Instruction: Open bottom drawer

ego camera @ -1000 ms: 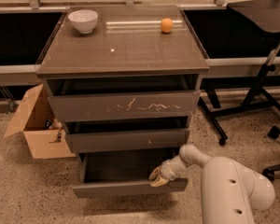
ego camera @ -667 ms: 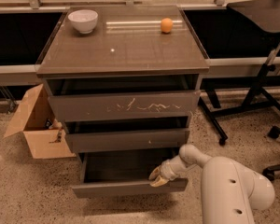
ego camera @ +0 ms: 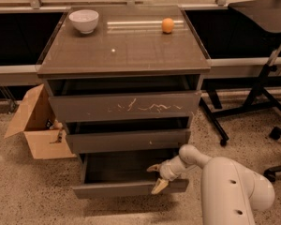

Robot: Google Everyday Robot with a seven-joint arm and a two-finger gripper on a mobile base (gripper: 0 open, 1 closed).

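The grey cabinet top [ego camera: 126, 50] holds 2 things: a white bowl [ego camera: 84, 20] far left, an orange [ego camera: 167, 25] far right, well apart. On the speckled floor [ego camera: 33, 191], an open cardboard box [ego camera: 35, 137] sits left. The gripper [ego camera: 157, 177] is at the bottom drawer [ego camera: 117, 190], right end.

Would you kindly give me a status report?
Gripper open, at right front edge of bottom drawer. Drawer partway out. Nothing in its way.

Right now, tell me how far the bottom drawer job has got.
Done: the slim grey-brown bottom drawer stands pulled out, its dark inside showing. In hand: the cream two-finger gripper sits at the right end of the drawer's front, fingers spread across its top edge. Left: backing the arm away.
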